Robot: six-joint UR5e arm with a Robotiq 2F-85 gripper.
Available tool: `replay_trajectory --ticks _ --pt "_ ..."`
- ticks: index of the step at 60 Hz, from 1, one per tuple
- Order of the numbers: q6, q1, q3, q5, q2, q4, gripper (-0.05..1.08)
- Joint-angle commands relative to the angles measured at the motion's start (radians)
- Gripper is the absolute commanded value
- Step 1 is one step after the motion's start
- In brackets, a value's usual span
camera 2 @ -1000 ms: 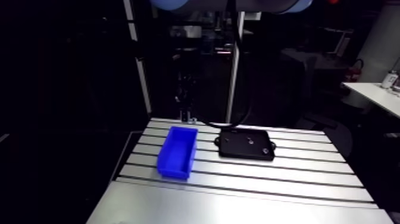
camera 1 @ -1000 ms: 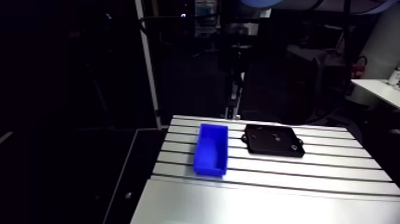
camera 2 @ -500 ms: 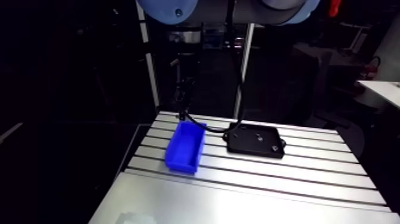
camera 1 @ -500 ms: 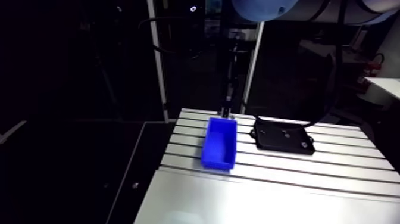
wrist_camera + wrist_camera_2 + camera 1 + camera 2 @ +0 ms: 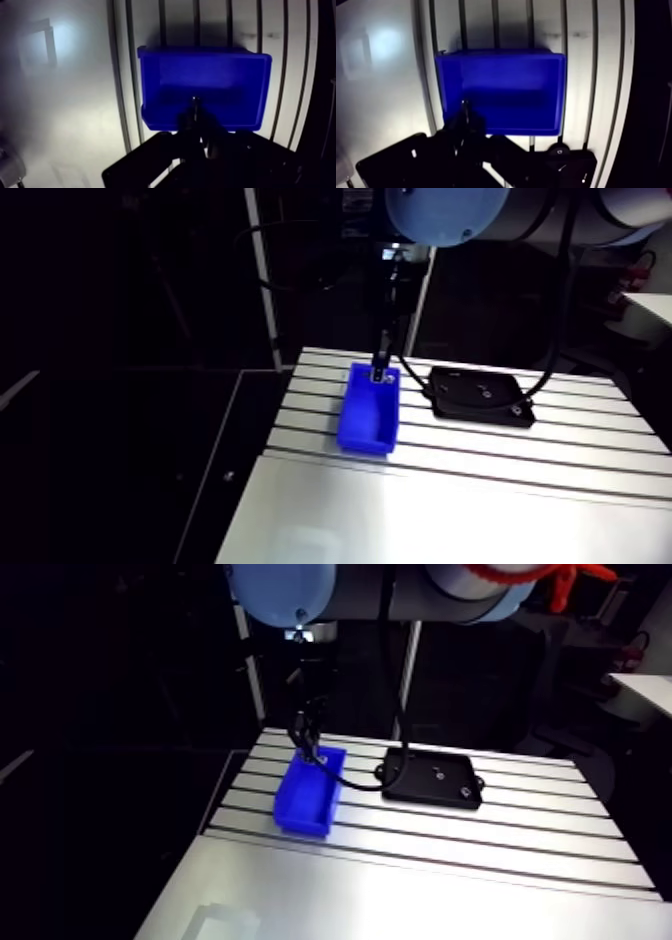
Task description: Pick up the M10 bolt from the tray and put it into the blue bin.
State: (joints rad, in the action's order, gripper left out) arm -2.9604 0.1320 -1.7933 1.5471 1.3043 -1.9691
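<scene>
bolt (image 5: 195, 101): a thin pale sliver is seen at the very tip of the claw, above the open bin. It is taken to be the bolt, though it is too small for certainty.
claw (image 5: 195, 111): it is closed, its two dark fingers drawn together on that sliver. The pinch is kept at the tips, presumably so that the bolt hangs free and can be dropped straight down.
blue bin (image 5: 367, 423): it is set at the centre of the arm view, open side up. The claw is held over its far end, so a release would likely land within the walls. Nothing else is made out inside.
black tray (image 5: 462, 400): it is laid right of centre, beside the bin but apart from it, which keeps the carry short. Pale specks are seen on it; what they are cannot be told.
slotted table (image 5: 520, 473): both are carried on it, across the lower half of the frame.
change: the whole arm view is shifted against the earlier frames, so the camera is judged to have moved. Earlier the claw was seen above the table's far edge, between bin and tray; now it is found over the bin.
</scene>
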Motion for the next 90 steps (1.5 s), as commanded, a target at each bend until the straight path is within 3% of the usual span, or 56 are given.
replay_trajectory --ticks 1,45,70,72,73,74,75,76,77,81,90 --pt "0.016 0.0 -0.008 0.001 -0.052 -0.044 1.03" --pt "0.048 0.009 -0.007 0.006 -0.186 -0.134 1.01" --pt "0.051 0.009 -0.01 0.006 -0.187 -0.136 0.95" --pt "0.05 0.009 -0.01 0.005 -0.187 -0.136 0.92" --pt "0.051 0.009 -0.01 0.005 -0.186 -0.136 0.8" --pt "0.051 0.009 -0.01 0.005 -0.186 -0.136 0.8" --pt "0.051 0.009 -0.01 0.004 -0.185 -0.136 0.52" --pt "0.051 0.009 -0.01 0.004 -0.185 -0.136 0.52" --pt "0.051 0.01 -0.01 0.007 -0.184 -0.136 0.09" --pt "0.051 0.009 -0.01 0.008 -0.178 -0.136 0.01" --pt "0.05 0.011 -0.007 0.005 -0.162 -0.133 0.01"
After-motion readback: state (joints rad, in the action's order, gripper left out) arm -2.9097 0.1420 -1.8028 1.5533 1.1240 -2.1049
